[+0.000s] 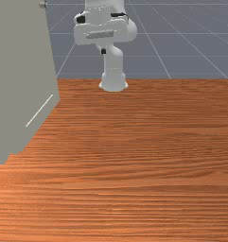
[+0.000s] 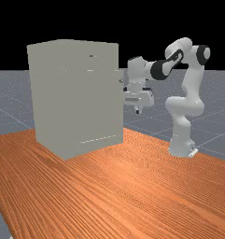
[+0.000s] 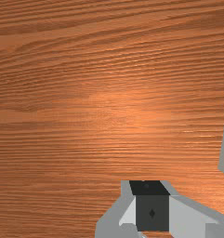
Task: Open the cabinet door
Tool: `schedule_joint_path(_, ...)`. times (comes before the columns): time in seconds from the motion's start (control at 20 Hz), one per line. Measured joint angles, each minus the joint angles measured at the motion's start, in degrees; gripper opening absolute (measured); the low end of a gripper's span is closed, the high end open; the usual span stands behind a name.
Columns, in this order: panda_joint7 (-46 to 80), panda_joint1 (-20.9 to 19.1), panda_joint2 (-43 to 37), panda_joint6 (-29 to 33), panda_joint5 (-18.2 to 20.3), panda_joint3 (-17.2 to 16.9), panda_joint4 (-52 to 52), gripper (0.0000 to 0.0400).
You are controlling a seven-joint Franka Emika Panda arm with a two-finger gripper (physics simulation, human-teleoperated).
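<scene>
The robot's white and grey arm (image 2: pixel 193 81) rises from its base (image 2: pixel 180 144) on the orange-brown wooden counter (image 2: pixel 146 186) and, in the far view, reaches toward that view's left, bending down at the wrist so that the gripper (image 2: pixel 138 111) points at the counter from well above it. Whether the fingers are spread or together cannot be told. The cabinet (image 2: pixel 72 98), a tall grey-green box, stands upright on the counter in the far view's left half, and in the front view it takes up the left side. A strip of background lies between it and the gripper in the front view, so the two are apart. A small knob (image 2: pixel 121 80) sticks out by the cabinet's edge on the side toward the arm, and in the far view it sits higher than the gripper; the front view has it near the top, at the cabinet's edge. How far the cabinet's door is open or closed cannot be made out. Low on the cabinet runs a thin pale line (image 1: pixel 39 110), slanting in the front view. The wrist view looks down on bare wood grain, with a bright patch of light on it, and a grey piece of the cabinet reaches in off to one side of the gripper, apart from it.
</scene>
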Motion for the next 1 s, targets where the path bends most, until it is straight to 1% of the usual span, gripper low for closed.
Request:
schedule_joint_path(0.1,-0.29,-2.56,-5.86,-0.57,-1.99,-1.33,-1.49,0.0)
schedule_joint_path(0.2,-0.31,-5.59,-10.84,-1.81,-4.29,-2.7,-2.39,0.0229)
schedule_joint_path(0.25,-0.13,-7.1,-12.67,-2.13,-5.55,-3.17,-2.59,0.0296)
schedule_joint_path(0.3,0.15,-8.67,-14.31,-2.23,-7.07,-3.47,-2.74,0.0337)
schedule_joint_path(0.35,0.36,-10.06,-15.61,-2.2,-8.48,-3.71,-2.81,0.0362)
schedule_joint_path(0.45,0.59,-12.33,-17.07,-1.99,-10.87,-4.2,-2.89,0.0386)
schedule_joint_path(0.6,0.36,-14.25,-17.7,-1.54,-12.93,-5.14,-2.85,0.0397)
schedule_joint_path(0.7,0.87,-15.66,-17.84,-0.47,-13.29,-6.46,-1.56,0.0399)
schedule_joint_path(0.85,0.65,-17.49,-17.54,0.32,-13.04,-9.57,2.31,0.04)
schedule_joint_path(0.95,0.46,-18.64,-17.55,0.93,-13.95,-10.51,3.36,0.04)
schedule_joint_path(1.0,0.41,-18.91,-17.55,1.09,-14.13,-10.76,3.58,0.0387)
